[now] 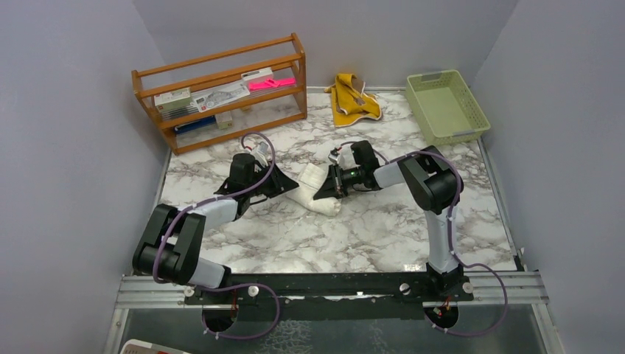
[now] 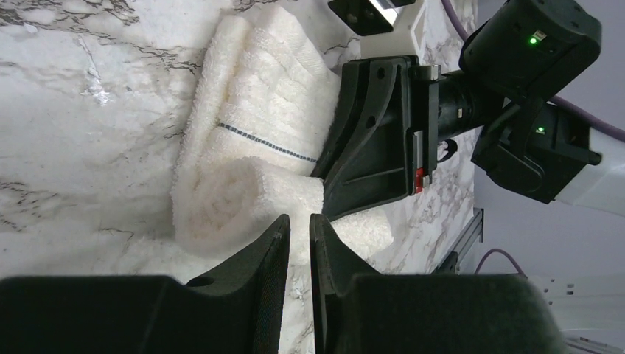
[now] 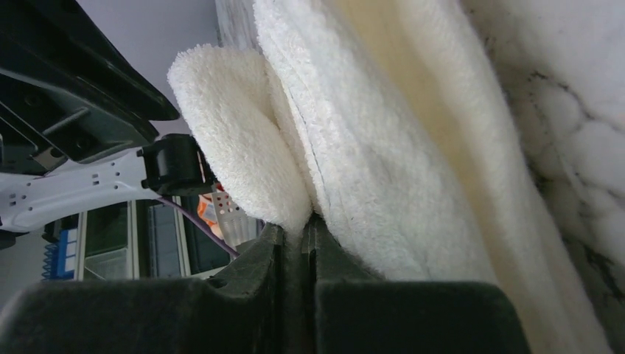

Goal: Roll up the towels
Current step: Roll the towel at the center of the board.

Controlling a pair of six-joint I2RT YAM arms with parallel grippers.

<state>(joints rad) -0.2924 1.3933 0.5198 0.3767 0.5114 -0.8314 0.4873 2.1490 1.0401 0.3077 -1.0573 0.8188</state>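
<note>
The cream-white towel (image 1: 318, 190) lay near the middle of the marble worktop (image 1: 354, 236), between the two arms. Its near end was wound into a loose roll (image 2: 243, 203). The rest lay flat in layers, crossed by a thin dark stitched line (image 2: 265, 144).

The right jaws were closed tight on a fold of this towel, the cloth bulging up from between the black fingers (image 3: 250, 273) in the right wrist view. The left jaws stood narrow, only a slit between them, with the tips at the rolled end. They pinched no cloth.

The mustard-yellow towel (image 1: 354, 99) sat crumpled at the far edge of the worktop, well apart from both arms (a wooden rack (image 1: 221, 92) stood to its left and a pale green basket (image 1: 446, 107) to its right).
</note>
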